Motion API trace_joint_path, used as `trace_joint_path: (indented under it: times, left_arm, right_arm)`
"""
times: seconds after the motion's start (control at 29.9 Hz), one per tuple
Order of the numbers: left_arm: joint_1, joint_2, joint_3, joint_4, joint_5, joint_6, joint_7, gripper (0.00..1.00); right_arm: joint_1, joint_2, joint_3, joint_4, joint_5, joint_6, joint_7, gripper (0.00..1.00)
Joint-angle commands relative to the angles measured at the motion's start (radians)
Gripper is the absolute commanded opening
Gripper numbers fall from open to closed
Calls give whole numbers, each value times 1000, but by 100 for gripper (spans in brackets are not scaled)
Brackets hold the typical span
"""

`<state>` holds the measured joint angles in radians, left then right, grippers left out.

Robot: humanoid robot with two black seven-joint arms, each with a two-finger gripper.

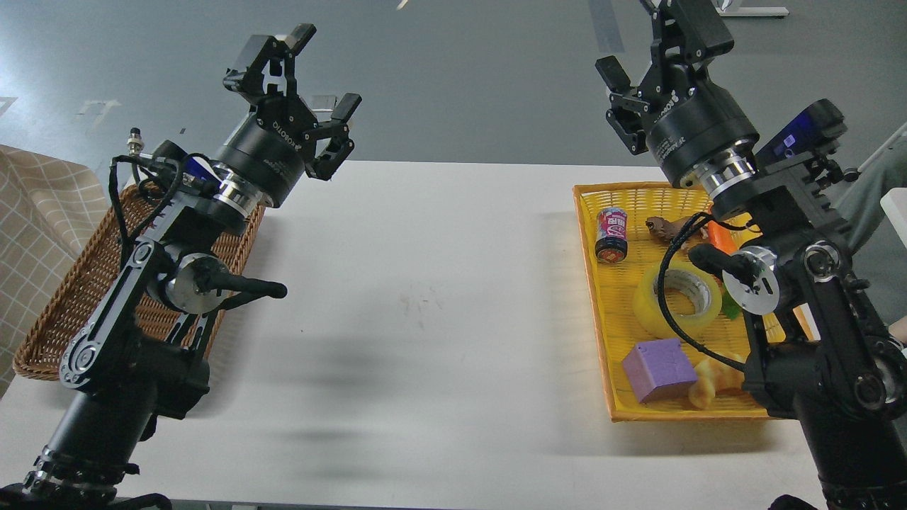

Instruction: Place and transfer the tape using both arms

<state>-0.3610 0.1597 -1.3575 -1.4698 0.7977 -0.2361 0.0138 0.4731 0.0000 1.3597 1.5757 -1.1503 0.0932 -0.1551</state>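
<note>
Tape (678,299) was what you had to move, and in the head view, the only view you had, it lay flat on its side in the yellow tray (594,297) at the right of the white table (425,319), near the tray's middle, with its grey-white core facing up. A black cable from the right arm crossed in front of the roll, and the arm's elbow covered part of its right edge. Around it in the tray you had a small drink can (611,234) farther back, a brown figure (666,228) beside that, a purple cube (659,369) nearer you, and a pale yellow toy (711,381) just beside the cube. Your right gripper (641,60) was raised well above the table's far edge with its fingers apart and nothing between them. Your left gripper (315,67) was likewise lifted high on the left, fingers spread and empty, above the far end of the brown wicker basket (71,297), whose inside the arm largely hid from you. Judging by that, nothing of the task was yet done: the roll was untouched, so you still had the pick from the tray, the placing, the handover between the arms, and the final set-down, probably toward the wicker basket.
</note>
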Motion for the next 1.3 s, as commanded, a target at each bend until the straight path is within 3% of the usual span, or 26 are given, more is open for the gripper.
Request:
trace_joint_path:
  times: [0.0, 1.27]
  left_arm:
    - [-1, 4, 3, -6, 0, -2, 0, 98]
    - [10, -2, 0, -4, -2, 0, 0, 98]
  right_arm:
    - [-1, 0, 1, 0, 3, -1, 0, 100]
    - [-8, 0, -1, 7, 6, 0, 3, 100]
